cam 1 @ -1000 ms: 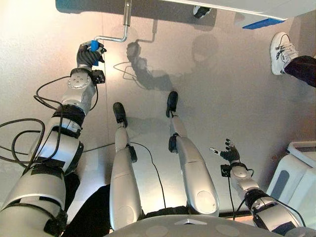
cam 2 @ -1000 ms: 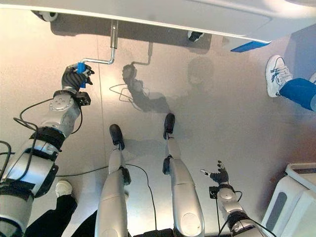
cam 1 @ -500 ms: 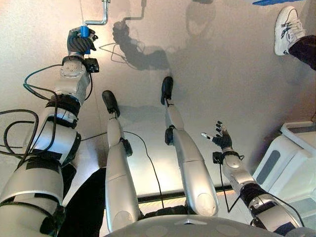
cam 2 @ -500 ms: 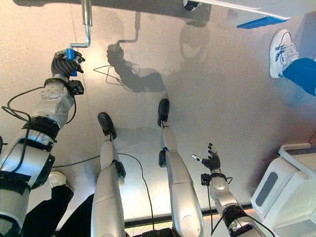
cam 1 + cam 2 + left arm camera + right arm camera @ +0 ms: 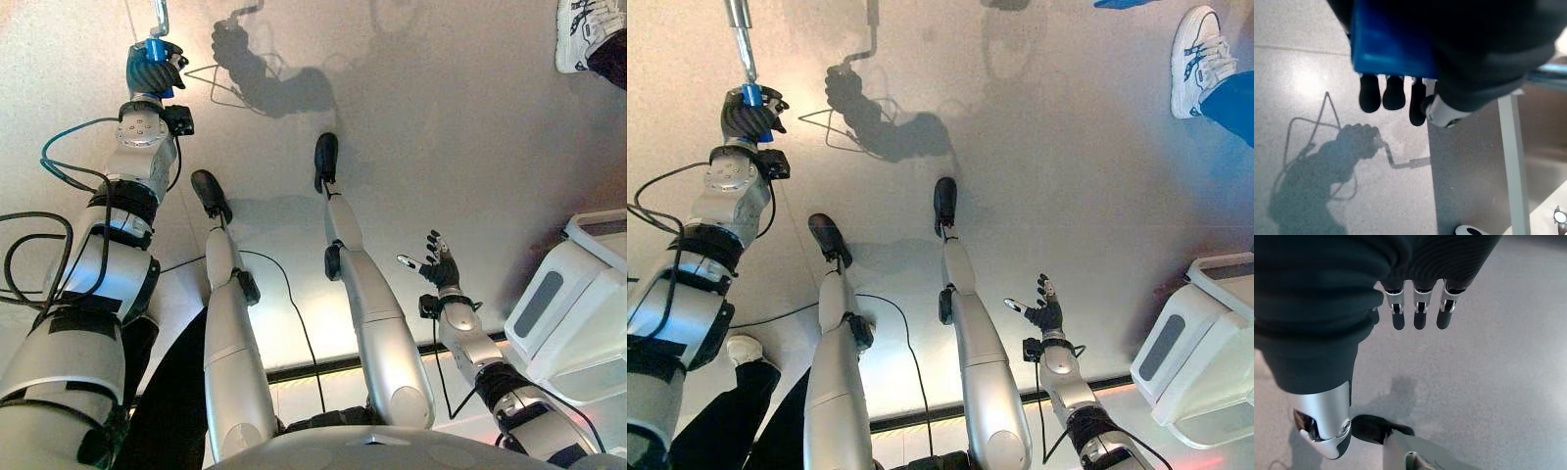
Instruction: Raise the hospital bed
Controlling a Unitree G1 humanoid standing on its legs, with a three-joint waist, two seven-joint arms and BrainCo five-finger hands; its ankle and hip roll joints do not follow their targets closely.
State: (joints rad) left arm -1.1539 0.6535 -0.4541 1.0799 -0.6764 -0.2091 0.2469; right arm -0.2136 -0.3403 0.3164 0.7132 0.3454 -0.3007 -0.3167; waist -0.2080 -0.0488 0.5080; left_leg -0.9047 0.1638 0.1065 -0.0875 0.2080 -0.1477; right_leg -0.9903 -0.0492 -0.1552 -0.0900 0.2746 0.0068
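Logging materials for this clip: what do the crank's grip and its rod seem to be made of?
The blue grip, held in the left hand, looks like smooth plastic or rubber: solid colour, dull sheen. The rod looks like bare polished metal: silver with bright highlights.

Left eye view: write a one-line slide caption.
Left hand grips the crank's blue handle; right hand hangs open above the floor.

no readable text, labels or numbers
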